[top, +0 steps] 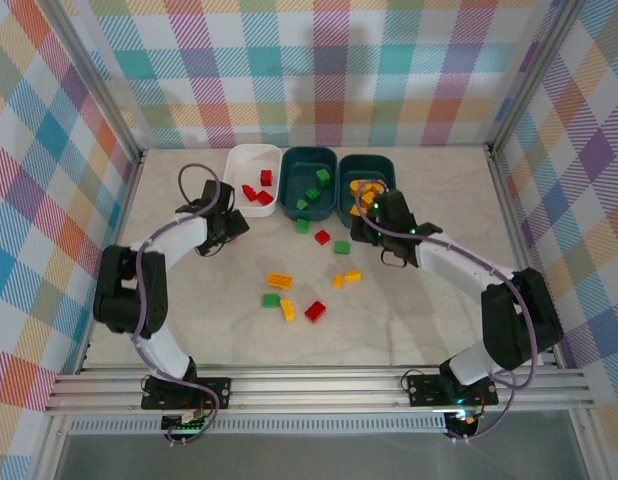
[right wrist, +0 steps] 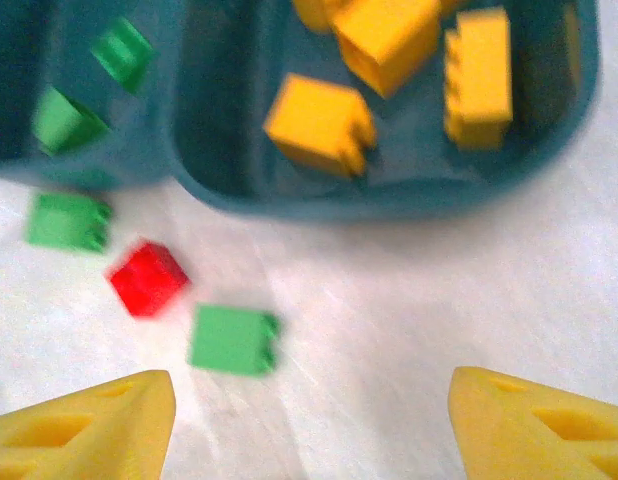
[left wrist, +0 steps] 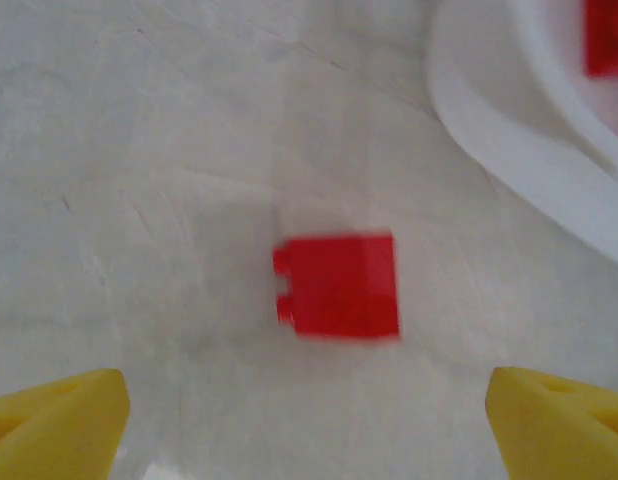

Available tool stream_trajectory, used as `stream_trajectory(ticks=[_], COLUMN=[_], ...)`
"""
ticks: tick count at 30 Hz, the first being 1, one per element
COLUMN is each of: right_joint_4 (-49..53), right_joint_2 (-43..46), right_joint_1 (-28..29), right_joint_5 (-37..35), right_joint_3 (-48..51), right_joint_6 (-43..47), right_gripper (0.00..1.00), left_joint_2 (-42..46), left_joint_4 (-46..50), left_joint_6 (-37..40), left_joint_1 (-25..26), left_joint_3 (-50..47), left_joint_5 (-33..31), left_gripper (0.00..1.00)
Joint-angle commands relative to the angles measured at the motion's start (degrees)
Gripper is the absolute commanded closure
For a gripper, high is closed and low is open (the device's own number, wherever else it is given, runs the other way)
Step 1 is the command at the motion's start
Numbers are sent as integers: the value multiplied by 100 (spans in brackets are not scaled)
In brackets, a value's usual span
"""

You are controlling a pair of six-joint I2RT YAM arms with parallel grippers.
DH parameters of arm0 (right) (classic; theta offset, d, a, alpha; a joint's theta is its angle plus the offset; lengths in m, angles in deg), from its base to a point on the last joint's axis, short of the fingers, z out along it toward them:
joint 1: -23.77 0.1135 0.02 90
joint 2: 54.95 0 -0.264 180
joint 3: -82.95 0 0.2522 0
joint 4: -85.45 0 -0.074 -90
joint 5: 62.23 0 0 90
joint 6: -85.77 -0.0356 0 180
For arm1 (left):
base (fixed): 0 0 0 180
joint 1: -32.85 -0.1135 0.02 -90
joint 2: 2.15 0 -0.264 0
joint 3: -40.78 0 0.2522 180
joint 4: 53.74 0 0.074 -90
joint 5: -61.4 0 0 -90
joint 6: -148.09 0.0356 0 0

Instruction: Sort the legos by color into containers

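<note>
My left gripper [top: 229, 222] [left wrist: 309, 425] hangs open over the table just in front of the white container [top: 254, 180] [left wrist: 509, 150], with a red lego [left wrist: 339, 285] lying on the table ahead of its yellow fingertips [left wrist: 59, 420]. The white container holds red legos [top: 257, 190]. My right gripper [top: 367, 222] [right wrist: 309, 425] is open and holds nothing, in front of the right teal container [top: 367, 178] [right wrist: 389, 195], which holds yellow legos [right wrist: 319, 120]. The middle teal container [top: 309, 182] holds green legos [right wrist: 64, 120]. A green lego [right wrist: 232, 340] and a red lego [right wrist: 147, 278] lie on the table ahead of its left fingertip.
Loose legos lie mid-table: green [top: 302, 226], red [top: 322, 237], green [top: 342, 247], yellow [top: 353, 275], yellow [top: 279, 280], green [top: 271, 300], yellow [top: 287, 310], red [top: 315, 311]. Plaid walls and metal rails enclose the table.
</note>
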Motion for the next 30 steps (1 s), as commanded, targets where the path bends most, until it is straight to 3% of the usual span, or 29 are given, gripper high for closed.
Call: stream_trajectory(ticks=[1,5,9,14,20,30], right_joint_4=[-246,-592,-716,-801,-838,-889], right_joint_2=[386,612,400,214,232,189], right_joint_1=[-12,137,184,223,257,301], right_joint_5=[-85,-35,156,256,204,76], right_joint_3=[446,1060,993,1008,1027,1045], right_joint_6=[-276,-375,-438,-555,-579,-581], right_gripper=[28,28,29,29,30,30], left_joint_2=[-502,-949,-1270,-1341,-1389,-867], left_joint_4=[-79,-41,68,68,7,-138], left_joint_6=[-187,-80,59,60,214,305], left_joint_1=[-118,-123,-138,-147,-147,-120], left_joint_3=[378,846,1133,933,791,312], left_joint_5=[371,399,403,315,399,466], left_gripper=[11,12,15,25,53,62])
